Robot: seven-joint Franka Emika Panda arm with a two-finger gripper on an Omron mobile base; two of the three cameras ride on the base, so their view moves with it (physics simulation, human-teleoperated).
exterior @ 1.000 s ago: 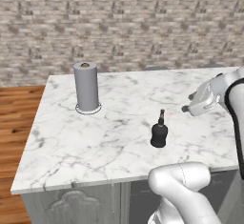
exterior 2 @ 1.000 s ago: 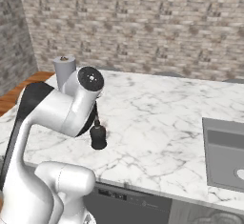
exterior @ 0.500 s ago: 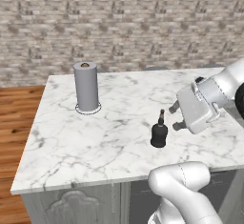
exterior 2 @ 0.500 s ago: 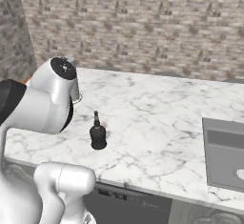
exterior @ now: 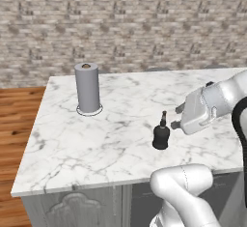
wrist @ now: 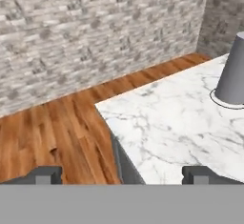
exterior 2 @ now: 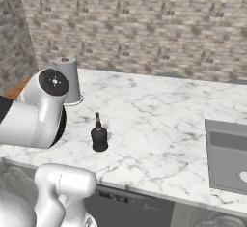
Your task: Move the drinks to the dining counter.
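A squat black bottle (exterior: 161,133) (exterior 2: 99,135) with a narrow neck, one of the drinks, stands upright on the white marble dining counter (exterior: 111,139) (exterior 2: 164,120) (wrist: 176,123). My gripper (exterior: 177,117) hovers just to its right, level with the neck. It points leftward past the bottle, open and empty. In the hand view the two dark fingertips of the gripper (wrist: 123,175) stand wide apart with nothing between them, looking over the counter's corner toward the floor.
A grey paper-towel roll (exterior: 88,88) (exterior 2: 69,78) (wrist: 233,73) stands upright at the counter's far left. A steel sink (exterior 2: 226,153) is set in the counter at right. A wooden floor (wrist: 52,127) lies beyond the left edge, and a brick wall (exterior: 120,23) runs behind.
My hand has swung left and down, from the counter's right side to just beside the black bottle. The bottle and roll have not moved. The gripper stays open.
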